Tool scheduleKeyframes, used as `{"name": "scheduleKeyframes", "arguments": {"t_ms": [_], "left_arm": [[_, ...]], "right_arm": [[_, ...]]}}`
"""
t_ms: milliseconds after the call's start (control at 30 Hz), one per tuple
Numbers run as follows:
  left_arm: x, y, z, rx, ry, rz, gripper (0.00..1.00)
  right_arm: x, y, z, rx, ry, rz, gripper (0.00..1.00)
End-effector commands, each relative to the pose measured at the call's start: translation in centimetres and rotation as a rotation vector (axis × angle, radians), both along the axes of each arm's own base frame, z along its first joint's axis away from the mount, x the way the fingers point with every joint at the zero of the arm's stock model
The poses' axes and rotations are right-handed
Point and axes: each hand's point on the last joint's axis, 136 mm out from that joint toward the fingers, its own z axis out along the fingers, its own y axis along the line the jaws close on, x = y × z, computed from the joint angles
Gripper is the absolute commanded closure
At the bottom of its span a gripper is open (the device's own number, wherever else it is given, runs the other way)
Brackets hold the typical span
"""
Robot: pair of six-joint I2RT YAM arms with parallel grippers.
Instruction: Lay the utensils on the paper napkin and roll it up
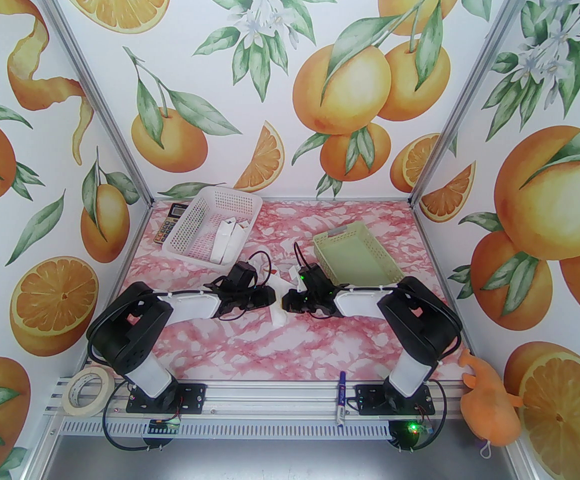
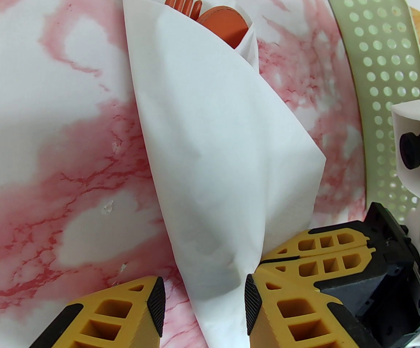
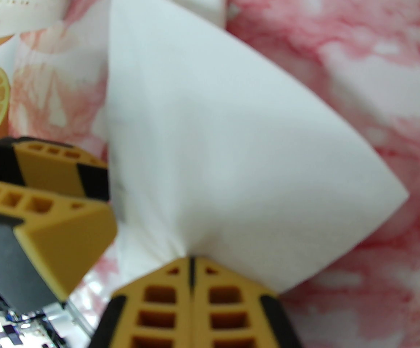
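Note:
The white paper napkin [image 2: 213,140] lies folded into a cone over the utensils [image 2: 224,22], whose orange fork tines [image 2: 184,4] and round head stick out at its far end. My left gripper [image 2: 204,303] is open and straddles the napkin's narrow near end; pink table shows beside its left pad. My right gripper [image 3: 191,261] is shut on the napkin's [image 3: 231,140] edge, right next to the left gripper's fingers [image 3: 65,227]. From above, the two grippers [image 1: 272,300] [image 1: 285,302] meet mid-table over the napkin [image 1: 278,314].
A white basket [image 1: 229,193] holding white rolls sits at the back left, a calculator [image 1: 167,223] beside it. A green basket [image 1: 370,263] is close behind the right arm. A marker pen [image 1: 341,398], a tape roll [image 1: 85,390] and an orange plush [image 1: 490,408] lie along the near rail.

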Motion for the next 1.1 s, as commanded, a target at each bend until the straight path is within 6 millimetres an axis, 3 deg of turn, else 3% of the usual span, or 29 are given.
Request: {"name": "scheduleKeyframes", "arguments": {"t_ms": [0,133,467,667,1067], "left_arm": [[0.0,-3.4,1.1,-0.121,-0.016,-0.079,0.61],[0.0,-4.0,1.6,-0.141,-0.022,-0.103,0.66],[-0.6,-4.4,1.3,-0.136,-0.006,-0.120,0.60],[-1.2,-5.3,1.0,-0.163,0.012,-0.144,0.66],[-3.2,-5.9,-0.2,-0.178,0.065,-0.173,0.67]], "right_arm": [[-4.7,-6.4,-7.2,-0.318,0.195,-0.049,0.95],[-4.7,-6.4,-7.2,-0.320,0.194,-0.049,0.94],[-4.7,-6.4,-7.2,-0.317,0.192,-0.049,0.94],[-4.7,-6.3,-7.3,-0.317,0.191,-0.049,0.94],[-4.6,-6.4,-7.5,-0.322,0.193,-0.051,0.94]]}}
